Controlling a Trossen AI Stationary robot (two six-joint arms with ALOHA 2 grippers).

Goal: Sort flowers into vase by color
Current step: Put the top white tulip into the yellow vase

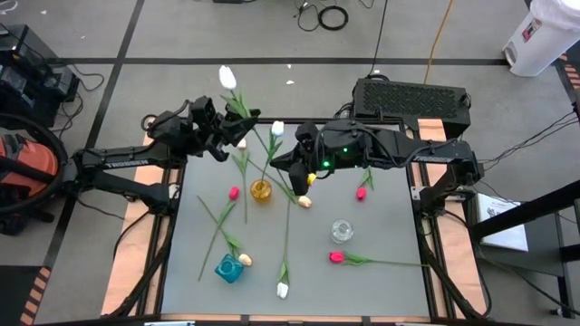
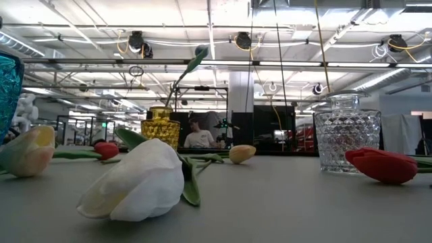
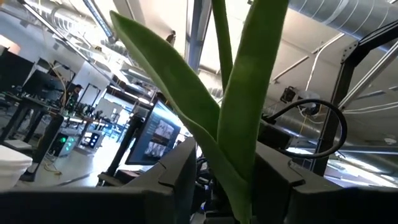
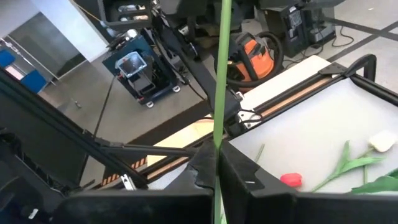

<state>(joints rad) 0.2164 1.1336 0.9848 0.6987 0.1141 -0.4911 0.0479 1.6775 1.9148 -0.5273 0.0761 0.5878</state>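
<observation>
Slippage is the main risk. The left gripper (image 1: pixel 225 138), over the table's (image 1: pixel 381 272) far left corner, is closing on a white tulip (image 1: pixel 227 77) by its leaves (image 3: pixel 242 112) rather than by bare stem. Soft leaves could slide or fold between the fingers, and the head already hangs out past the far edge, so a drop might land it on the floor. The right gripper (image 1: pixel 297 169), near the middle of the far edge, is closed tight on the same tulip's thin stem (image 4: pixel 221 74). Both arms sit close together, so a swing by either could strain the tulip between them or knock the yellow vase (image 1: pixel 261 190) just beside them.

The flowers are artificial tulips with long thin green stems. Loose on the table lie two pink ones (image 1: pixel 234 192) (image 1: pixel 361 193), a red one (image 1: pixel 336 257) near the right edge, a white one (image 1: pixel 283 290) at the near edge and pale yellow ones (image 1: pixel 304 202) (image 1: pixel 245 260). A teal vase (image 1: pixel 229 268) and a clear vase (image 1: pixel 342 230) look empty.
</observation>
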